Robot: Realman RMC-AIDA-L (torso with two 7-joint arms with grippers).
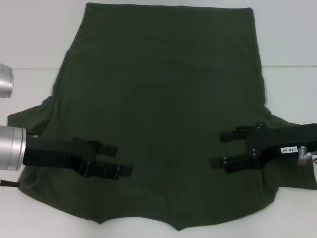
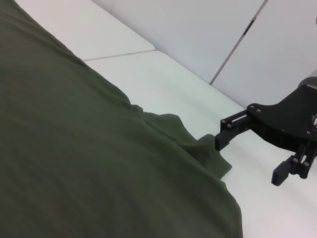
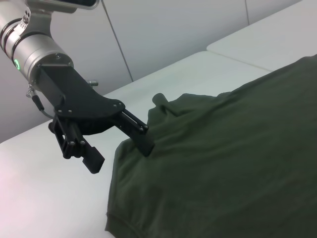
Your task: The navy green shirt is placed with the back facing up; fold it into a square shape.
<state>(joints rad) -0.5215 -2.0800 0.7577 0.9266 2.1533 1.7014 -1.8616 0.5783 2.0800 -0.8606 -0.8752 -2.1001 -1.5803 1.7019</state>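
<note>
White tabletop point(image 1: 29, 44) runs under the whole scene, with a thin seam crossing it toward the far side, and pale wall panels rise behind it in both wrist views. Spread flat across the middle of this surface lies the navy green shirt point(image 1: 163, 114), plain side up with no lettering showing, its straight hem at the far edge and its short sleeves flaring out to either side near the robot. The cloth lies mostly smooth, with soft bunching at both sleeves. The left gripper point(image 1: 113, 159) reaches in from the left over the near-left part of the shirt, close to the sleeve; its two black fingers point(image 1: 106, 171) are spread apart with nothing between them. The right wrist view shows one of these fingers with its tip at the rumpled sleeve edge, the other above the bare table. The right gripper point(image 1: 229, 148) mirrors it from the right, over the near-right part of the cloth, its fingers point(image 1: 233, 162) likewise parted and empty. The left wrist view shows one tip at the sleeve's edge, the other off the cloth.
</note>
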